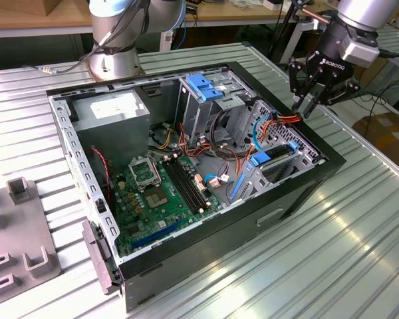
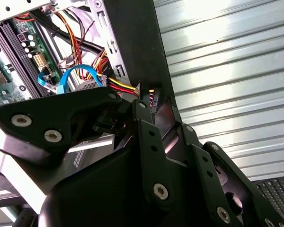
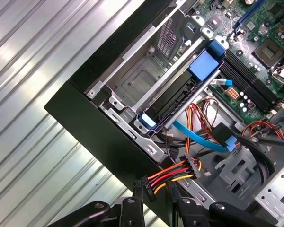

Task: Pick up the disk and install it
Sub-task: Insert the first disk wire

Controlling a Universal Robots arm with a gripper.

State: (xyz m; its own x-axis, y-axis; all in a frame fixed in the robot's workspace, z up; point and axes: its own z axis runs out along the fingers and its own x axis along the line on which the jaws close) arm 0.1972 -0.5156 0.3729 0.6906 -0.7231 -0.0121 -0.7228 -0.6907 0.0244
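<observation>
Disk [image 3: 175,99] sits slotted in the computer case [image 1: 306,193] bay at the exterior view's right; claw [image 1: 304,106] hovers above, slightly parted, empty.

Gripper [image 1: 304,105] hangs over the open computer case [image 1: 206,262], out at the case's two o'clock corner, right beside a bundle of red and orange cables [image 1: 287,119]. At three o'clock the disk [image 1: 277,153] lies in its bay, a blue tab on each end. There's a green motherboard [image 1: 161,193] around seven, a grey power supply [image 1: 113,114] at ten and a blue-topped cage [image 1: 206,86] at twelve. A ribbed metal table [image 1: 359,252] sits underneath.
</observation>
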